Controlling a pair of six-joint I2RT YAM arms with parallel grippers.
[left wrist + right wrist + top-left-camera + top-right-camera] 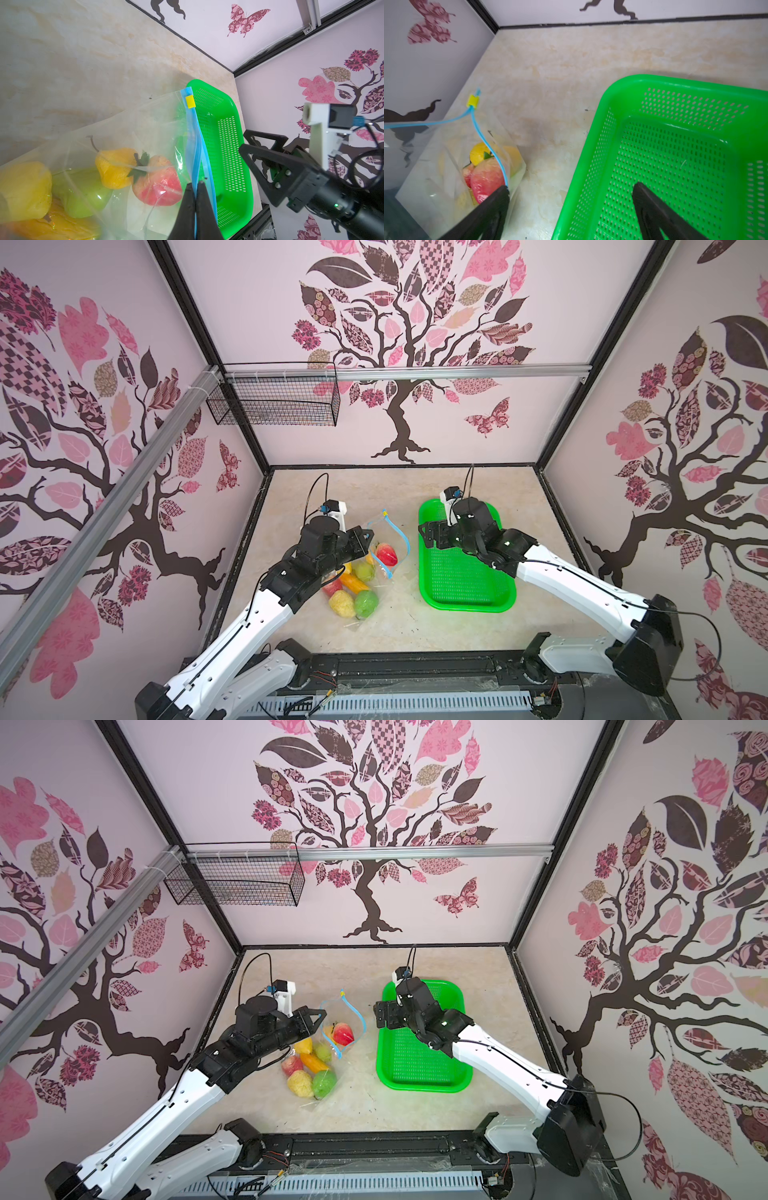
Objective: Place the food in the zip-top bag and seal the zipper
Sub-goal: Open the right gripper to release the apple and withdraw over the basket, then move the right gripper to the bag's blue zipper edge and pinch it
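The clear zip-top bag [376, 572] lies mid-table with the food inside: a red strawberry [386, 554], an orange carrot [353, 583], a bumpy yellow piece [341, 603] and a green apple [366, 602]. Its mouth gapes, and the two halves of the blue zipper [405, 541] meet at the yellow slider [385, 514] at the far end. My left gripper [195, 184] is shut on one half of the zipper [192, 128] near the strawberry [158, 187]. My right gripper [571, 187] hangs open and empty, straddling the near left rim of the green basket [675, 145], right of the bag.
The green mesh basket [469, 608] sits empty on the right half of the table, partly under my right arm. A black wire basket [278, 402] hangs on the back wall at the left. Walls close in the table on three sides.
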